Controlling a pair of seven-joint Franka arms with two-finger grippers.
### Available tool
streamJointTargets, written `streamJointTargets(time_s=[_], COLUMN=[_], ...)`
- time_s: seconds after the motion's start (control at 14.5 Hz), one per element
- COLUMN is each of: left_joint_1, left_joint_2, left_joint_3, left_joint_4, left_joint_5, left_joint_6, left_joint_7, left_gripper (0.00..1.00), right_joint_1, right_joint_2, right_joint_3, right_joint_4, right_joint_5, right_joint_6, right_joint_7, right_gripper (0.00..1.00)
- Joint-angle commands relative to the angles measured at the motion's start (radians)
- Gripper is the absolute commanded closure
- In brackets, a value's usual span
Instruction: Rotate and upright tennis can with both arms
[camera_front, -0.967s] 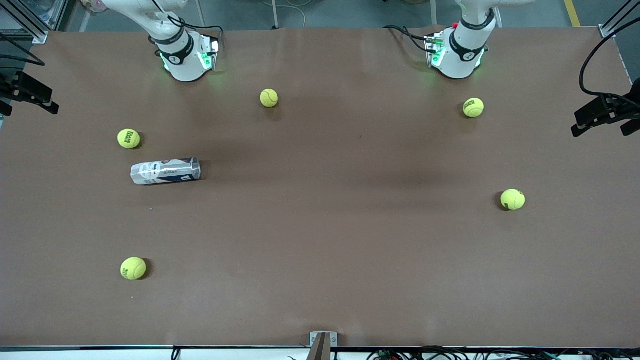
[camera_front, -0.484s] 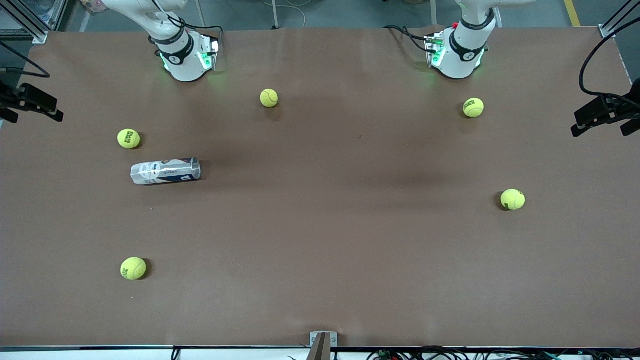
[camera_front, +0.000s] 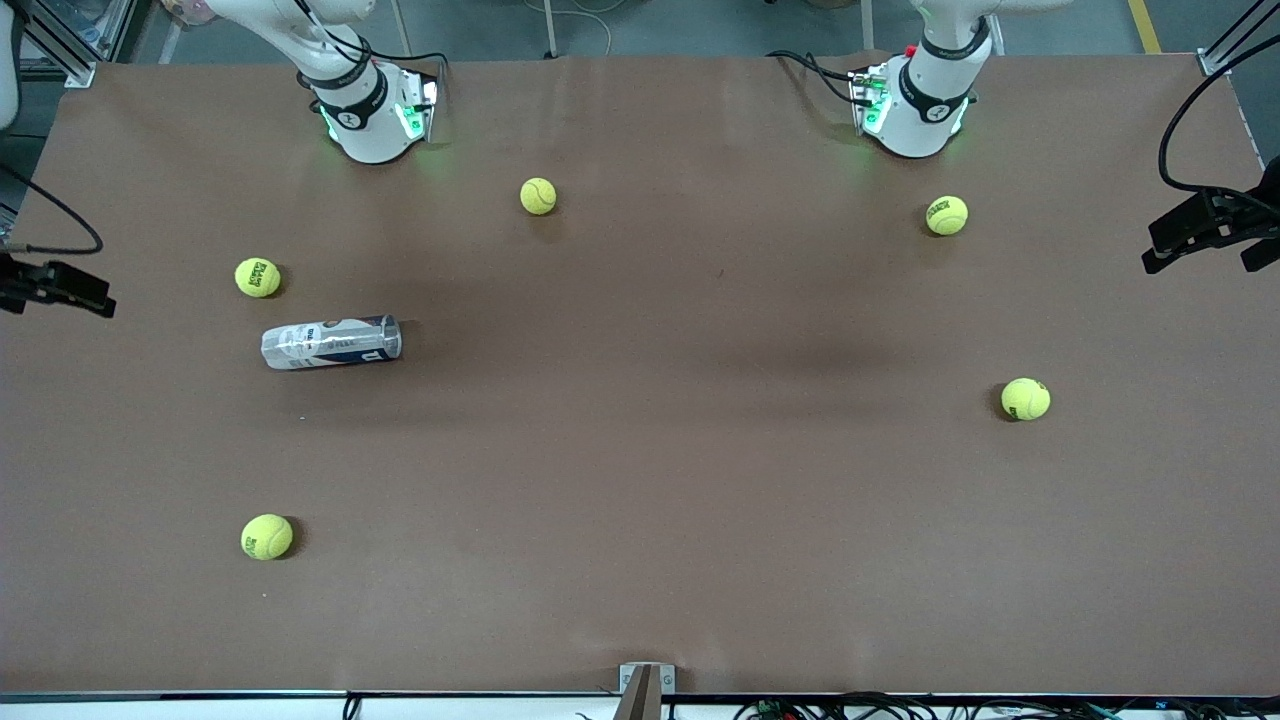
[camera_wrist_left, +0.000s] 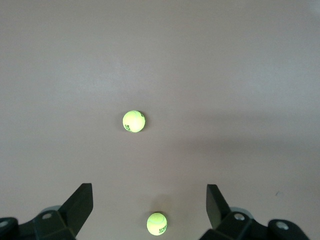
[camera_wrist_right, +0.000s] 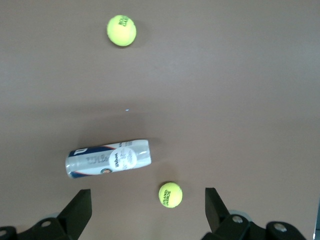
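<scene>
While the can (camera_front: 331, 342) lies flat on the desk (camera_front: 640, 480), both grippers, right (camera_wrist_right: 145, 212) and left (camera_wrist_left: 150, 207), are held apart overhead; opposite ends should be pressed evenly.

Clear glossy plastic tennis can (camera_front: 331, 343) (printed label), fuzzy felt tennis balls (camera_front: 267, 537), matt brown table (camera_front: 640, 480)

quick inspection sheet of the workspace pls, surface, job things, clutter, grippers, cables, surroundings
surface: brown table, bare between items
job's things: tennis can lying on its side, toward the right arm's end, untouched
clutter: five tennis balls scattered, one beside the can
grippers: left gripper open, over two balls; right gripper open, over the can; both empty
cables: black cables at the left arm's base
surroundings: grey floor past the bases
</scene>
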Motion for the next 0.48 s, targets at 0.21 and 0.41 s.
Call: streamJointTargets(time_s=[0.21,0.41], left_joint_1=[0.001,0.001], left_joint_2=[0.000,0.000], left_joint_3=[-0.001,-0.001], left_joint_4=[0.005,0.005], left_joint_5=[-0.004,-0.004], left_joint_6=[-0.002,-0.004], left_joint_7=[0.020,0.020], left_gripper=[0.00,0.00], right_joint_1=[-0.019,-0.020], right_joint_2=[0.029,0.037], right_joint_3=[0.009,0.009], right_joint_4=[0.011,-0.014], right_joint_5=[-0.013,-0.001], right_joint_6=[-0.054,-0.085], right_joint_7=[0.517,0.792], right_gripper=[0.00,0.01])
